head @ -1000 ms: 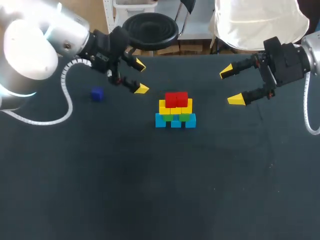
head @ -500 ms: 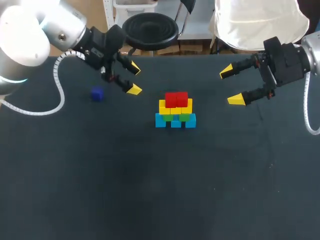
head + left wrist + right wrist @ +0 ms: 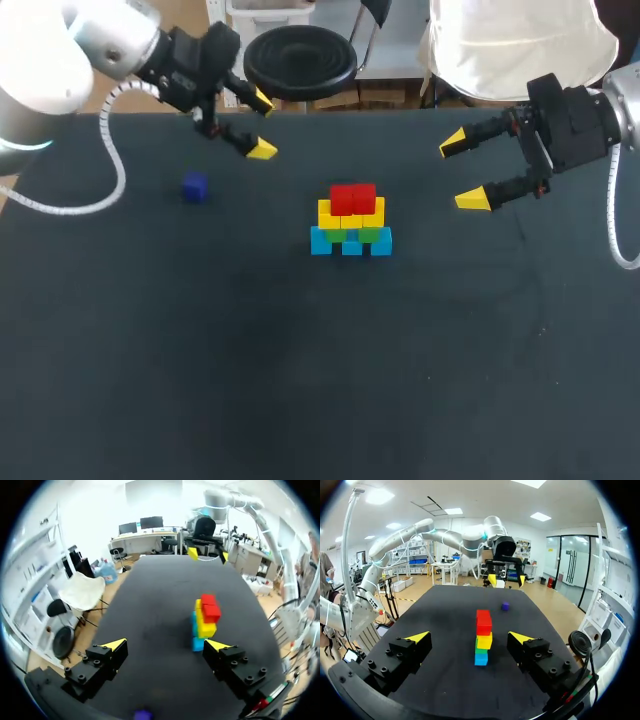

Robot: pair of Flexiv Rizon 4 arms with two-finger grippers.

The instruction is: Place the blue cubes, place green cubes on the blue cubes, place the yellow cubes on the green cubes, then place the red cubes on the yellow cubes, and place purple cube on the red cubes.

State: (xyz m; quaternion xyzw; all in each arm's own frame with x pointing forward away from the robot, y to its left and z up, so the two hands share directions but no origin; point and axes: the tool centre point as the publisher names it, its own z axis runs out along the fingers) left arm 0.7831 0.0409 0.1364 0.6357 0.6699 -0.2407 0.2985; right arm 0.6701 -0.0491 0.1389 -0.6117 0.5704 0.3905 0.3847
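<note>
1. Your left gripper point(image 3: 262, 125) is hanging over the far side of the dark table point(image 3: 250, 390), spread wide and gripping nothing.
2. The small, hard-looking purple cube point(image 3: 194, 187) is lying flat and alone, below this gripper and a little behind it. In the left wrist view it is only just showing point(image 3: 143, 714) under the finger bases. It is a deep blue-violet with crisp edges. You are probably dealing with a light, rigid block that will not crush, though its smooth faces may slip. Take it across two opposite flat sides at mid-height, never corner to corner.
3. The stepped stack of coloured cubes point(image 3: 350, 225) is standing out ahead of the left gripper, well apart from the purple cube. It is running blue at the base, then green, then yellow, with the red cubes point(image 3: 352, 198) on top and nothing on them yet. You are likely facing a narrow landing spot that a nudge could topple.
4. Your right gripper point(image 3: 461, 172) is hovering beyond the stack, unclenched and empty.
</note>
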